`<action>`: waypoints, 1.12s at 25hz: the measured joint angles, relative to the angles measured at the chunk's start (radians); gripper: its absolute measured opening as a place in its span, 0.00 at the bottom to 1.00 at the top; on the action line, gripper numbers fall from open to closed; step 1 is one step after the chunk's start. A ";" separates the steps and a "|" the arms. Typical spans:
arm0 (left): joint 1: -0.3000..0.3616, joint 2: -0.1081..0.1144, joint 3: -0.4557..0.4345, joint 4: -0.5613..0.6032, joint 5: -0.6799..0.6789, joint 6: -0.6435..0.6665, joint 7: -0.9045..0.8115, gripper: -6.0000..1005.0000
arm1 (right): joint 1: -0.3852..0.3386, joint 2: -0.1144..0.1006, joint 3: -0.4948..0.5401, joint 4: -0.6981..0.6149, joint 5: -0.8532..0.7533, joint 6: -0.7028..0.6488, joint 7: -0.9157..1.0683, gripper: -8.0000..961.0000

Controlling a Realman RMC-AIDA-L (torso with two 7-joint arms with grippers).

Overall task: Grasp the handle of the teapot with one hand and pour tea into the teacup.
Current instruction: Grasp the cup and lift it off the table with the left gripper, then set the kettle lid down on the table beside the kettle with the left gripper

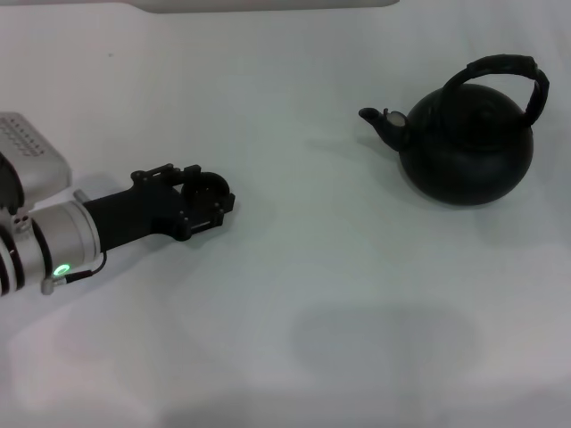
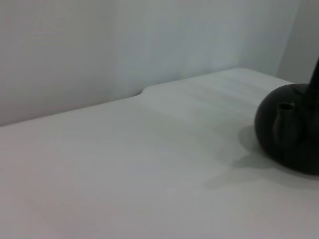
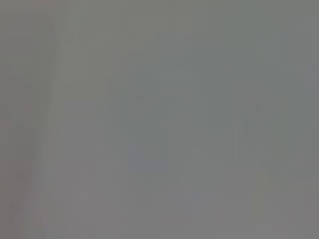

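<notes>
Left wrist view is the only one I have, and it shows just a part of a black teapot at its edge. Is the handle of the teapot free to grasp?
Observer: Yes. In the head view the handle arches over the teapot, and nothing touches it.
Operator: Where is the left gripper from the teapot?
Observer: The left gripper is at the robot's left side of the table, well apart from the teapot. The spout points toward that side.
Operator: And the right gripper?
Observer: It shows in no view. The right wrist view gives only plain grey.
</notes>
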 joint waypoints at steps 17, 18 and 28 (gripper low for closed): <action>-0.095 0.000 0.163 0.109 0.005 0.014 0.002 0.69 | -0.002 0.029 -0.007 0.000 -0.007 -0.009 -0.028 0.65; -0.108 -0.001 0.175 0.103 0.006 0.014 -0.004 0.69 | -0.002 0.029 -0.007 0.000 -0.007 -0.009 -0.028 0.65; -0.184 -0.002 0.209 0.035 0.012 0.010 -0.065 0.69 | -0.017 0.047 -0.015 0.000 -0.009 -0.032 -0.061 0.65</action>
